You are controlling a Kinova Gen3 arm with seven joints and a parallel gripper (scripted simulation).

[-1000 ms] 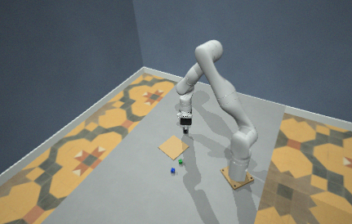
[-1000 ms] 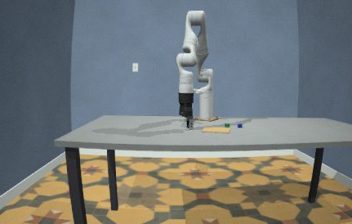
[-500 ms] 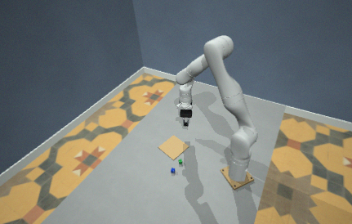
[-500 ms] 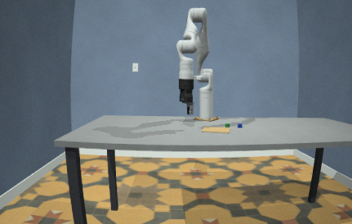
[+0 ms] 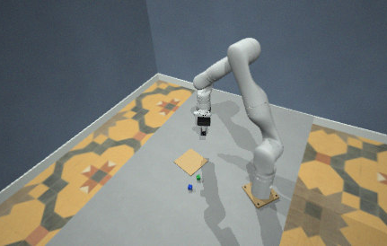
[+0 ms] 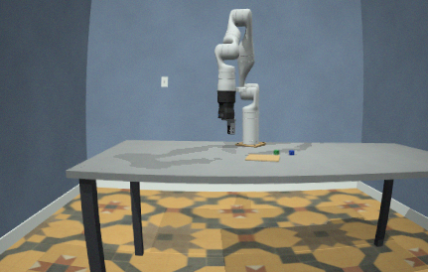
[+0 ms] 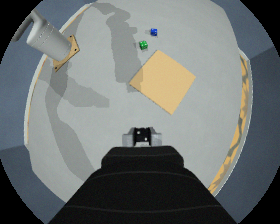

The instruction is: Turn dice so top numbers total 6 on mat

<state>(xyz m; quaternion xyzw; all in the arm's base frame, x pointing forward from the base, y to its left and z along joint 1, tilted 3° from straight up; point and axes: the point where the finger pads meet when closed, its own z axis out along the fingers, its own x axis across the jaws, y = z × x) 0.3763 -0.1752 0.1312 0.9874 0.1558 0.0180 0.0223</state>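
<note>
With my jaws clamped on the black die [image 5: 203, 133] [image 6: 230, 130] [image 7: 142, 135], I see the tan mat [image 5: 190, 162] [image 6: 263, 158] [image 7: 163, 82] lying between them and the green die [image 5: 198, 178] [image 6: 276, 152] [image 7: 143, 45].

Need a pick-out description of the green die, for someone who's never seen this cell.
On the grey table, find the flat tan square mat. Just off its edge, on the bare grey surface, sits a small green die. The blue die is its same-sized neighbour; green is the one nearer the mat.
</note>
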